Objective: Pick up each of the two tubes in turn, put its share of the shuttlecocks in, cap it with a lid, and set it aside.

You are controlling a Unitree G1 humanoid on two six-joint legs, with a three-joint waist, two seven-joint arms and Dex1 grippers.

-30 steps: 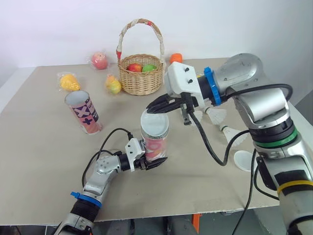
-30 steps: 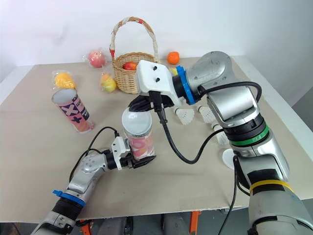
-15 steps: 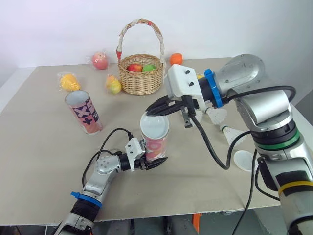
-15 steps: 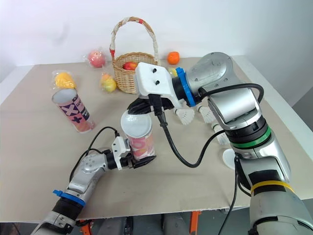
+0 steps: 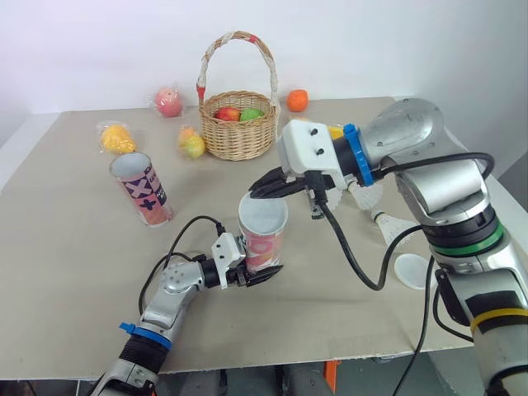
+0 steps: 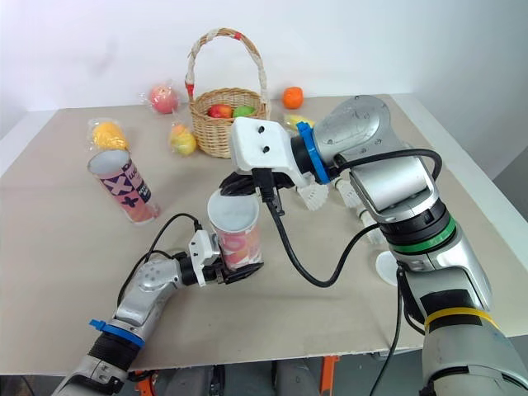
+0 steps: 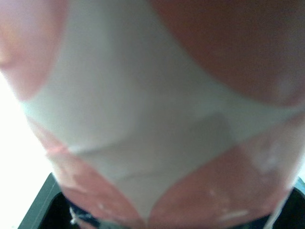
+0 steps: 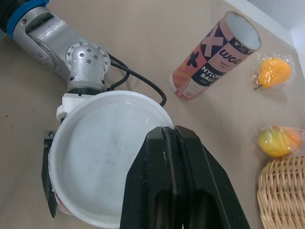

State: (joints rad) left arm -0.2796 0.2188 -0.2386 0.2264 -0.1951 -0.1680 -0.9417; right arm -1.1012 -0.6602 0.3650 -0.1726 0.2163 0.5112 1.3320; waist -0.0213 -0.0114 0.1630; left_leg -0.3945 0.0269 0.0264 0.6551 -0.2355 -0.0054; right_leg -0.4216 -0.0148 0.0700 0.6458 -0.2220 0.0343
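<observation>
A: What do the wrist views add?
B: The right wrist view looks straight down on the white lid [image 8: 107, 152]. It sits flat over the mouth of the tube [image 5: 262, 243], and the right gripper [image 8: 169, 133] has both fingers pressed together with nothing between them. The head views show that gripper side-on, with its tips just over the lid's edge. Can't tell if they touch it.
A: Left wrist?
B: It shows the tube's pink and white wall up close. The head views show the rest: the left gripper [image 5: 256, 276] is pinching the tube low on its body.
A: Tube versus grippers?
B: It stands between the left gripper's fingers, with its capped top directly under the right gripper's tips.
A: Axis?
B: Long axis upright, lid end up, base down by the left gripper, close to the desk [image 5: 74, 247].
A: The other one?
B: The second tube [image 5: 142, 188] is well apart from both grippers, out past the left gripper on the robot's left. It stands upright on the desk with its open mouth at the top and no lid on it.
A: Anything else?
B: Shuttlecocks [image 5: 367, 195] and a spare lid [image 5: 410, 270] lie on the desk behind the right gripper, under that arm. A basket [image 5: 239, 132] sits farther back.
</observation>
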